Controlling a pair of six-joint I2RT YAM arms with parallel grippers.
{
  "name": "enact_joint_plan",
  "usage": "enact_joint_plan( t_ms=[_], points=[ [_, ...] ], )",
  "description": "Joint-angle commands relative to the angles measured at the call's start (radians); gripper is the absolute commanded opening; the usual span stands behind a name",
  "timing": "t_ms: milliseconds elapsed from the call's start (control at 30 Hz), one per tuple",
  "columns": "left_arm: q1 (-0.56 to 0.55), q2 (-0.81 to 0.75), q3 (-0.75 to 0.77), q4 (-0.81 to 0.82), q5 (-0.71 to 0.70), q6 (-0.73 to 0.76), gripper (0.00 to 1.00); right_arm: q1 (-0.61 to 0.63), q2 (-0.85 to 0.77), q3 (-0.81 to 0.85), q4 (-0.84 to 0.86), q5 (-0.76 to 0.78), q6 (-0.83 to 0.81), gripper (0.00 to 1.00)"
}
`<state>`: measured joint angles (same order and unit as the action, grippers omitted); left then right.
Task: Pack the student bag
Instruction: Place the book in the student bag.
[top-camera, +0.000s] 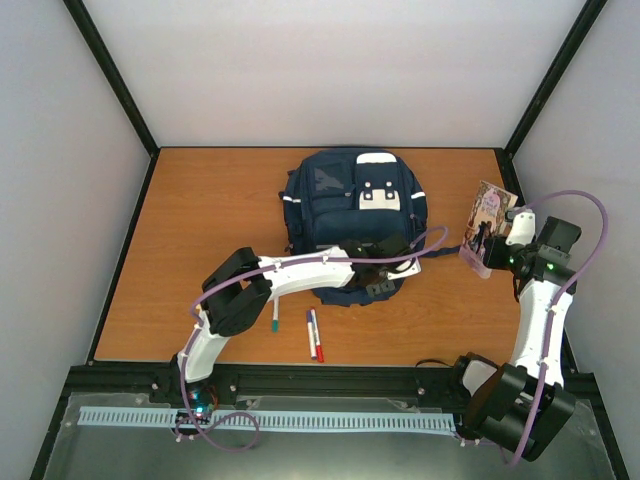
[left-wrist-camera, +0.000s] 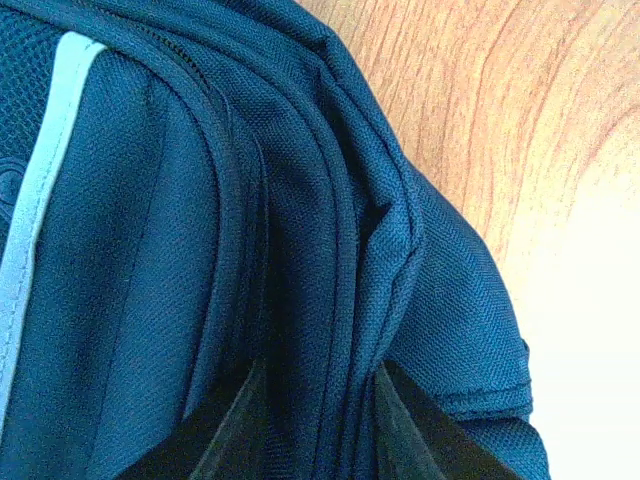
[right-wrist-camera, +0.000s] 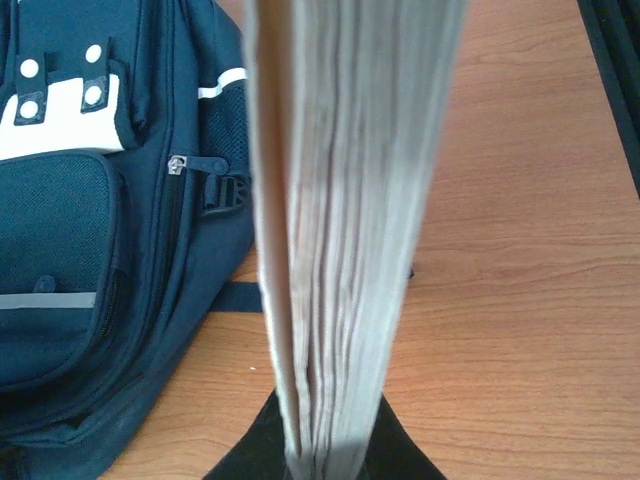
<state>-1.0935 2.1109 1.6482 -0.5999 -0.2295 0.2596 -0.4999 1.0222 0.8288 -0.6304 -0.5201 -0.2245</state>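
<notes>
Near edge of the student bag (top-camera: 350, 200) showing in front of the left gripper in the top view, with the gripper (top-camera: 380, 278) hard to pick out there against the dark cloth. In the left wrist view, only the dark tips of its fingers (left-wrist-camera: 225, 430), cut off at the bottom edge, one on each side of a raised seam of navy fabric; cannot tell whether clamped on that seam or merely astride it. Cover of the book (top-camera: 488, 220) too small to read; from the right wrist, nothing of it but page edges, the top cropped by the frame. Right gripper (right-wrist-camera: 325, 455) closed on the book's lower end, holding it upright above the table (top-camera: 200, 250), off the bag's right side. Bag lying flat at mid-table toward the far edge, white patches up. Left arm stretched forward and to the right, elbow bent low beside three pens (top-camera: 313, 335). Right arm raised steeply from its base, wrist turned toward the bag.
</notes>
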Motion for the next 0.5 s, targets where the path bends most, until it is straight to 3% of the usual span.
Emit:
enact_joint_plan(
  t_ms=[0,100,333,467],
  points=[
    [-0.002,0.007,0.007,0.037,-0.055,-0.003,0.33,-0.008,0.004,0.012,0.010,-0.026,-0.013,0.03],
    [-0.002,0.012,0.011,0.038,-0.070,-0.001,0.42,-0.008,0.008,0.013,0.009,-0.029,-0.013,0.03],
    [-0.003,0.051,0.030,-0.002,-0.122,0.015,0.41,-0.009,0.008,0.012,0.008,-0.031,-0.015,0.03],
    [-0.003,0.031,0.026,0.003,-0.145,0.009,0.26,-0.009,0.010,0.013,0.008,-0.035,-0.013,0.03]
  ],
)
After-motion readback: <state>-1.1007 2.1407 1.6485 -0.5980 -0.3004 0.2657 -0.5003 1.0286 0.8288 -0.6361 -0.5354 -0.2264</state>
